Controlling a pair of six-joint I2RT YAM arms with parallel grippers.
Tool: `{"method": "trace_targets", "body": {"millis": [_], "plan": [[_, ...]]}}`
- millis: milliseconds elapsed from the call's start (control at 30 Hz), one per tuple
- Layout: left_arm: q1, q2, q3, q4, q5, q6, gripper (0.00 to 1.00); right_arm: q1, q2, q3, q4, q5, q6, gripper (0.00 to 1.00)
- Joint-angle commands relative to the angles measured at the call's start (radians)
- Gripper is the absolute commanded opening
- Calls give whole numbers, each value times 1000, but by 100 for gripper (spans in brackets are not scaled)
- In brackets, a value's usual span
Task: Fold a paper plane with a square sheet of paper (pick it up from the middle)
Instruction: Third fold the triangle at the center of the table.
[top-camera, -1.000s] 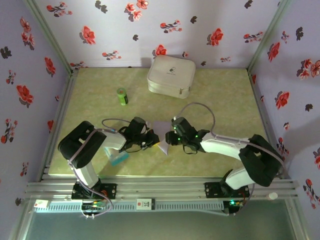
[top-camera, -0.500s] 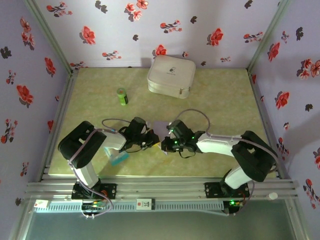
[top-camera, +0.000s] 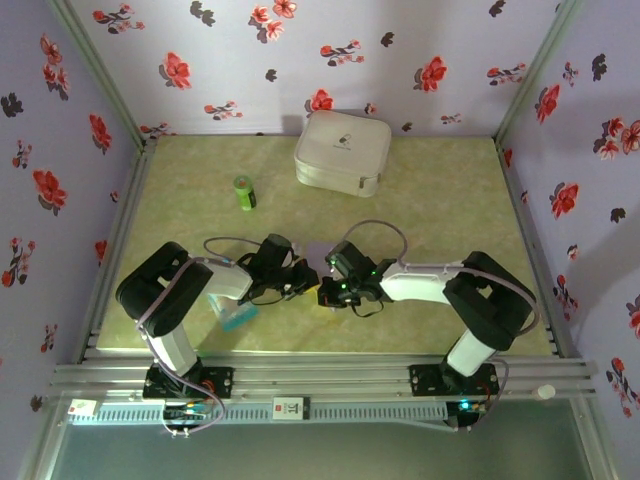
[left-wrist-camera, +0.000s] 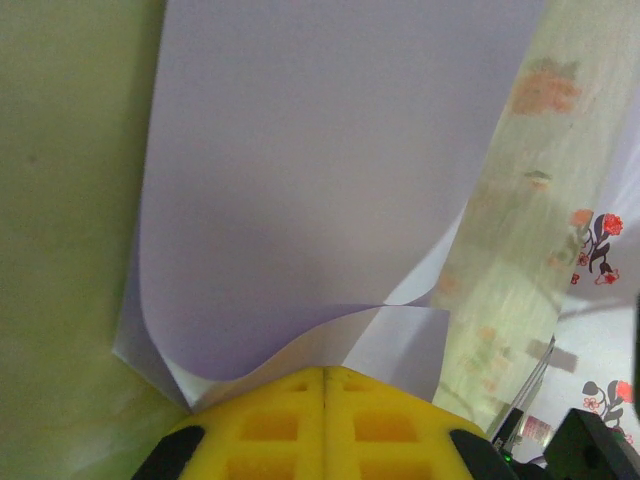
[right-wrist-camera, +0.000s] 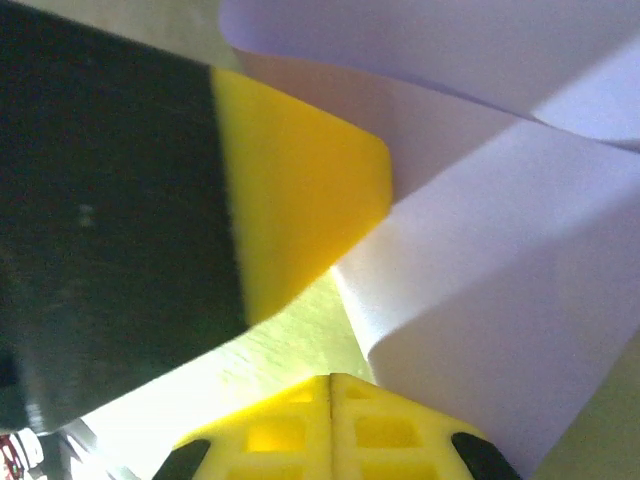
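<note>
Two grippers meet tip to tip just below the centre of the top view, low over the pale green table (top-camera: 450, 220).

Item one, the left gripper (left-wrist-camera: 325, 378): fingers closed, yellow pads (left-wrist-camera: 270, 425) pressed together along a straight seam at the bottom edge of the left wrist frame.

Item two, the square sheet of paper (left-wrist-camera: 320, 180): it takes up the upper and middle part of that frame. Its lower edge is curled into a rounded fold, and a paler flap runs down to the fingertips. Contact is confirmed. Whether the paper is pinched between the pads cannot be told.

Item three, the right gripper (right-wrist-camera: 330, 385): fingers closed, seam at bottom centre of the right wrist frame. The paper lies in folded layers across the top and right of that frame, one rounded fold reaching the right-hand fingertip. A grip on it cannot be confirmed. The left gripper's yellow finger sits at upper left there, its tip against the paper.

Other items: a white case (top-camera: 342, 152) at upper centre, a green bottle (top-camera: 244, 192) to its left, and a blue-and-white packet (top-camera: 232, 313) at lower left beside the left arm.
</note>
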Motion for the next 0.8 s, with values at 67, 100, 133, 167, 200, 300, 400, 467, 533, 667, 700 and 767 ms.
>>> {"method": "trace_targets", "body": {"millis": [67,100,133,167,200,300,400,467,533,667,700,767], "plan": [[-6,17,-7,-55,-40,27,0,3,14,-15,-31,23,15,5],[-6,17,-7,-56,-39,27,0,2,12,-20,-27,23,18,6],[-7,16,-7,-56,-40,28,0,3,10,-28,-22,23,21,6],[-7,18,-7,-56,-40,27,0,2,6,-36,-17,23,24,6],[-6,19,-9,-56,-40,26,0,2,3,-42,-12,23,27,6],[-6,22,-9,-52,-41,26,0,2,-3,-64,11,19,39,6],[-6,23,-10,-52,-41,23,0,3,-3,-85,29,13,49,7],[-6,22,-10,-53,-43,23,0,3,-8,-103,53,6,62,7],[-6,21,-13,-52,-43,22,0,3,-22,-127,85,-1,78,7],[-6,20,-16,-53,-50,20,0,-1,-44,-179,155,-18,116,7],[-6,21,-16,-53,-50,19,0,-1,-45,-186,163,-25,119,8],[-6,23,-18,-54,-51,18,0,0,-57,-205,174,-24,129,8]]}}
